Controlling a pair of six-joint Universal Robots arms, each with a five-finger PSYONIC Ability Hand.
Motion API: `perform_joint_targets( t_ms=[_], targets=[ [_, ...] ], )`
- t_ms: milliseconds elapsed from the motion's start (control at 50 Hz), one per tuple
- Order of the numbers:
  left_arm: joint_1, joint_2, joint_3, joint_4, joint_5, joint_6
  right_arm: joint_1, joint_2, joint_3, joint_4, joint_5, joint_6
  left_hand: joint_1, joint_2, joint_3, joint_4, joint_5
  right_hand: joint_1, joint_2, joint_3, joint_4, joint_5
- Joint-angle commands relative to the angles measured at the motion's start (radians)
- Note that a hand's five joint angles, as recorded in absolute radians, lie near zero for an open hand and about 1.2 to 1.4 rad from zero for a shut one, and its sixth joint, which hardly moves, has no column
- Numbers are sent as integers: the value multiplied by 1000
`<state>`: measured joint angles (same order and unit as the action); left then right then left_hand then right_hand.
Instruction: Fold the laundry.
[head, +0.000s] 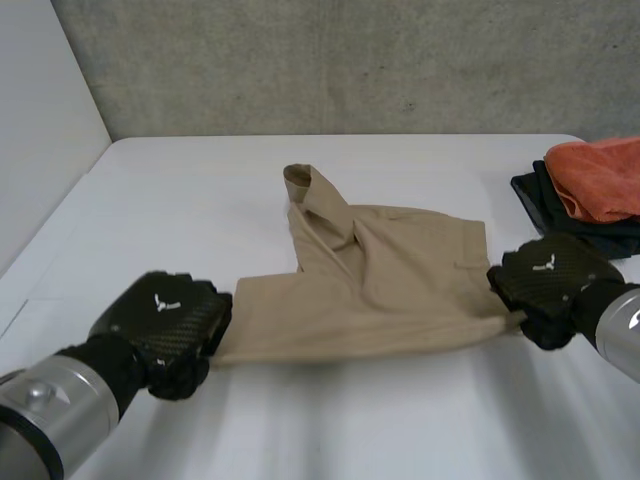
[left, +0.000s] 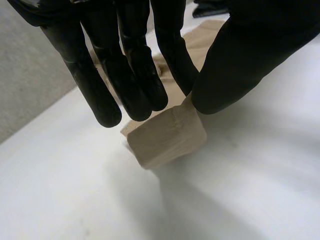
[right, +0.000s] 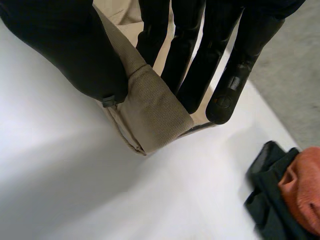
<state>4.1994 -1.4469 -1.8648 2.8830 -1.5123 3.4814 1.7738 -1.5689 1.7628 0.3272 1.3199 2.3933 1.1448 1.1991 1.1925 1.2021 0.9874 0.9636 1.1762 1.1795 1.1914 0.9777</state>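
While gripping the tan shirt (head: 380, 275) at its two near corners, holds that edge stretched between the left hand (head: 170, 320) and the right hand (head: 545, 280). From the left wrist: pinches a folded corner of cloth between thumb and straight fingers (left: 135, 85), well above the table (head: 330, 420). From the right wrist: clamps the other corner the same way, thumb against fingers (right: 245, 55). Leaves the rest of the shirt lying mid-table, collar (head: 298, 178) at the far end. Just beyond the right hand, near the table's edge: dark cloth (head: 545, 205) with orange cloth (head: 600, 175) on top.
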Motion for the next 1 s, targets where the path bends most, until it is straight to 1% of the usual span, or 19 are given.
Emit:
perform_joint_targets(
  t_ms=[20,40,60,140,200,240,260,320,340,380,420,480,580,660,780,860,920,940,1000],
  targets=[
    [-1,-148,-28,126,-3,2,4,125,-2,-51,-22,-36,251,197,204,194,234,433,220,217,205,244],
    [2,-203,-15,175,-6,2,3,153,-9,-60,-22,-36,251,197,204,194,234,433,220,217,205,244],
    [4,-230,-4,200,-8,2,1,203,-25,-78,-19,-36,251,197,204,194,234,433,220,217,205,244],
    [4,-360,84,326,-12,2,12,320,-113,-121,-7,-29,251,197,204,194,234,433,220,217,205,244],
    [5,-447,175,396,-22,2,15,366,-167,-151,5,-11,251,197,204,194,234,433,220,217,205,244],
    [8,-483,219,414,-28,4,27,401,-206,-165,25,17,251,197,204,194,234,433,220,217,205,244],
    [8,-503,251,407,-29,4,33,409,-213,-166,31,24,251,197,204,194,234,433,220,217,205,244],
    [-7,-520,262,383,-32,4,61,414,-209,-175,50,43,251,197,204,194,234,433,220,217,205,244],
    [-7,-518,253,363,-35,4,65,414,-204,-178,56,44,202,148,155,145,185,433,220,217,205,244],
    [-10,-511,240,343,-37,2,67,412,-183,-184,53,49,-81,-136,-129,-139,-99,433,220,217,205,244],
    [-18,-501,219,313,-45,4,67,409,-163,-192,50,50,-319,-374,-367,-377,-337,433,220,217,205,244],
    [-24,-481,203,292,-54,4,67,391,-134,-220,48,52,-350,-404,-398,-407,-367,433,220,217,205,244],
    [-19,-446,173,283,-98,4,59,354,-94,-230,47,47,-617,-671,-664,-674,-634,433,220,217,205,244],
    [-19,-449,171,291,-106,4,58,333,-71,-232,45,47,-725,-780,-773,-783,-743,433,220,217,205,244],
    [-21,-490,194,294,-104,5,53,308,-46,-235,44,49,-711,-765,-759,-768,-728,433,220,217,205,244],
    [-22,-550,239,282,-101,2,55,300,-34,-237,45,49,-635,-689,-683,-692,-652,433,220,217,205,244],
    [-27,-589,257,263,-101,2,53,297,-29,-237,45,49,-284,-338,-331,-341,-301,433,220,217,205,244],
    [-27,-598,263,254,-100,1,53,297,-29,-237,45,49,-56,-110,-104,-113,-73,433,220,217,205,244],
    [-24,-606,277,249,-100,2,55,300,-36,-238,42,47,250,196,203,193,233,433,220,217,205,244]
  ],
)
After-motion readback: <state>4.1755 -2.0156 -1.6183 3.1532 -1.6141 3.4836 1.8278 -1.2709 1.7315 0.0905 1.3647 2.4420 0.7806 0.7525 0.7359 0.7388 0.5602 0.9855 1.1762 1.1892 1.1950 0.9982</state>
